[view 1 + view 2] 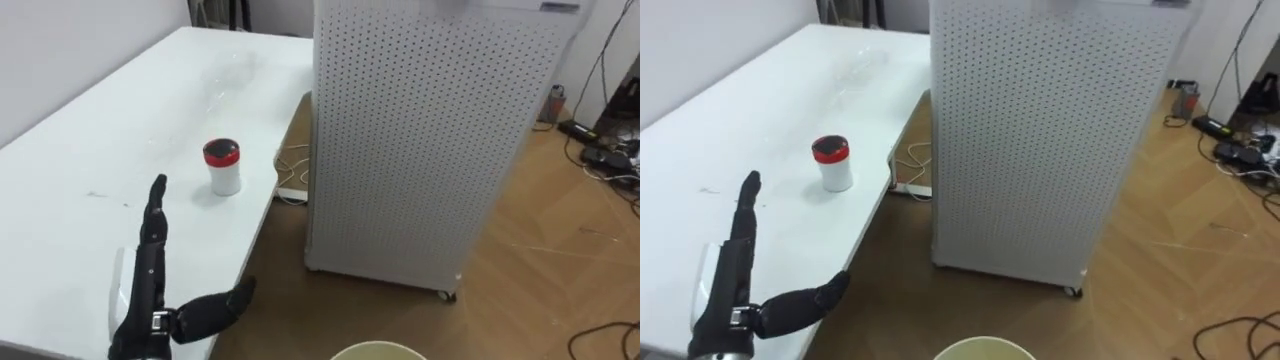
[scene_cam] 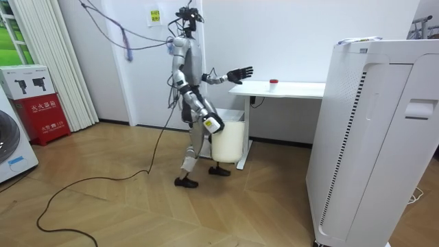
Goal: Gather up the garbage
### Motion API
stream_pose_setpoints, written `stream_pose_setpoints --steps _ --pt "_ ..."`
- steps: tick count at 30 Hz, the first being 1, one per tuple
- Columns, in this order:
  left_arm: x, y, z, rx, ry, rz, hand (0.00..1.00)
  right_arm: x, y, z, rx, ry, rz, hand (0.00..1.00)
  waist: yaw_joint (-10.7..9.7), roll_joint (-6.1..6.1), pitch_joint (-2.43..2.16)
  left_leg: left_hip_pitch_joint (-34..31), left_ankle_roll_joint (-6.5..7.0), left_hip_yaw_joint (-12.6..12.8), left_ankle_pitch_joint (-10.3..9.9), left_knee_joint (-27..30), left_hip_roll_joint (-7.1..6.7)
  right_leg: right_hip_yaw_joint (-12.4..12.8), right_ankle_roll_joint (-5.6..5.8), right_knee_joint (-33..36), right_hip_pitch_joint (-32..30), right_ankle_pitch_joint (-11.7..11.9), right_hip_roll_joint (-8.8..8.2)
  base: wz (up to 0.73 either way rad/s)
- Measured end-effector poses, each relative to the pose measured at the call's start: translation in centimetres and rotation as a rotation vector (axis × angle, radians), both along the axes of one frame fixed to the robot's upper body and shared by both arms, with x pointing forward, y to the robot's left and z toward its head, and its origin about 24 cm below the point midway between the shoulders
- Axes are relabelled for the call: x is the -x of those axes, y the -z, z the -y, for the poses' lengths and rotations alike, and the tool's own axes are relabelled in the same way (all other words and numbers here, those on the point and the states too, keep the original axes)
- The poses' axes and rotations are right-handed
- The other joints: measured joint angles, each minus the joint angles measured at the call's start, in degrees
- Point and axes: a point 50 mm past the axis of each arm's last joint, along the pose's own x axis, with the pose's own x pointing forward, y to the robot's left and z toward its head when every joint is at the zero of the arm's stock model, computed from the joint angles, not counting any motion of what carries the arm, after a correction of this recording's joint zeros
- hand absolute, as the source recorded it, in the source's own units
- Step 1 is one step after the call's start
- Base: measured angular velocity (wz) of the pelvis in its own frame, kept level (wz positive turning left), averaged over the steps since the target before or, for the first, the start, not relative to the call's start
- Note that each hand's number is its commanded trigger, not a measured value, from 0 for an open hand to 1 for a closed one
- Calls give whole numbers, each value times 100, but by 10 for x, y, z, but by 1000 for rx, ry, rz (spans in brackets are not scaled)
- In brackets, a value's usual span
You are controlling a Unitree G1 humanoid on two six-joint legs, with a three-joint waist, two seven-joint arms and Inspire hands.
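A white table carries one small red-lidded white jar near its edge.

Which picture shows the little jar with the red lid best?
The left eye view: the jar stands close and whole on the table, white with a red lid. The right eye view shows it nearly as well. In the room view it is just a tiny red speck.

Silver-grey torso and limbs, darker at the joints, black feet. Black sensor cluster on the head. Left hand black with slim fingers and a metallic wrist band. Ropes off shoulders; dark cable trails across floor.
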Motion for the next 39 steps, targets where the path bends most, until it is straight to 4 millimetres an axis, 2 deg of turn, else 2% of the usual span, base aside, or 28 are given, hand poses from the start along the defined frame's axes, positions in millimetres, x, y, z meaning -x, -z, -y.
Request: stream_pose_setpoints --steps 1,2,3,4,5,6,7,9,11,12,13,14,16,19,22,28,33,39 --pt "-1 -1 0 0 0 3 0 -1 -1 1 2 -1 3 100 30 -4 4 19 53 38 -142 107 -59 -94 80 179 7 -68 -100 -25" --pt "-2 -2 -1 1 -4 9 0 -4 -2 2 5 -5 11 100 57 38 30 107 144 101 -381 272 -137 -321 186 887 -183 -95 -296 -19" --pt "-3 -3 -1 -1 -6 17 0 -5 -2 1 5 -7 15 100 76 81 54 239 217 168 -537 370 -188 -439 402 1755 -452 95 -489 -19" --pt "-3 -4 -1 -11 -10 27 0 -5 -2 1 4 -8 15 100 119 120 78 406 274 228 -673 392 -198 -467 520 2452 -687 455 -621 -11" --pt "-4 -5 -1 -14 -12 32 0 -6 -2 1 4 -9 16 100 141 149 76 486 285 226 -730 393 -195 -497 520 2721 -793 660 -665 -18" --pt "-4 -6 -2 -19 -21 44 0 -8 -3 0 2 -12 24 100 191 222 85 606 295 167 -838 382 -188 -554 527 3033 -991 734 -720 -10" --pt "-5 -8 -5 -21 -36 55 0 -14 -5 0 1 -17 38 100 170 282 109 692 298 82 -868 335 -181 -679 514 3055 -1198 588 -784 0" --pt "-8 -10 -8 -23 -50 67 0 -19 -7 -1 2 -21 51 100 150 313 111 765 306 -31 -872 213 -164 -824 492 2700 -1545 464 -845 37" --pt "-10 -12 -9 -28 -53 77 0 -18 -7 -1 9 -28 49 100 86 301 101 866 284 -197 -875 81 -149 -894 506 1681 -1645 484 -828 50" --pt "-9 -12 -11 -35 -56 77 0 -19 -7 -1 13 -33 50 100 41 274 94 945 242 -297 -895 27 -152 -889 500 780 -1567 647 -777 36" --pt "-9 -12 -12 -40 -58 77 0 -19 -7 -1 14 -34 51 100 28 259 93 992 214 -321 -917 12 -152 -878 512 447 -1545 939 -742 50" --pt "-8 -10 -14 -45 -60 66 0 -16 -6 0 19 -36 43 100 -26 285 64 1103 169 -437 -941 -17 -107 -908 459 186 -1359 1264 -655 28" --pt "-7 -11 -18 -52 -78 69 0 -17 -6 0 25 -53 41 100 21 305 52 1327 52 -535 -978 -234 69 -1017 355 -242 -997 1356 -441 12" --pt "-3 -8 -21 -57 -93 54 0 -17 -7 1 23 -60 46 100 10 294 46 1486 -12 -555 -1003 -392 182 -1046 327 -551 -763 1374 -283 -2" --pt "0 -9 -22 -59 -98 57 0 -17 -7 1 27 -71 45 100 8 278 34 1512 -42 -597 -1014 -474 226 -1065 314 -711 -706 1381 -209 -2" --pt "0 -8 -23 -59 -95 51 0 -15 -6 0 18 -84 41 100 17 222 14 1805 -48 -709 -1011 -772 225 -1169 314 -1019 -380 1382 -184 6" --pt "0 -7 -21 -47 -82 43 0 -17 -7 -3 -3 -106 48 100 23 114 21 1894 -48 -735 -1011 -820 220 -1291 344 -1177 -197 1401 -180 11" --pt "7 2 -9 -23 -32 -3 0 -19 -6 -9 -13 -134 51 100 23 95 36 1900 -48 -749 -1011 -846 222 -1306 351 -1215 -172 1414 -171 2"
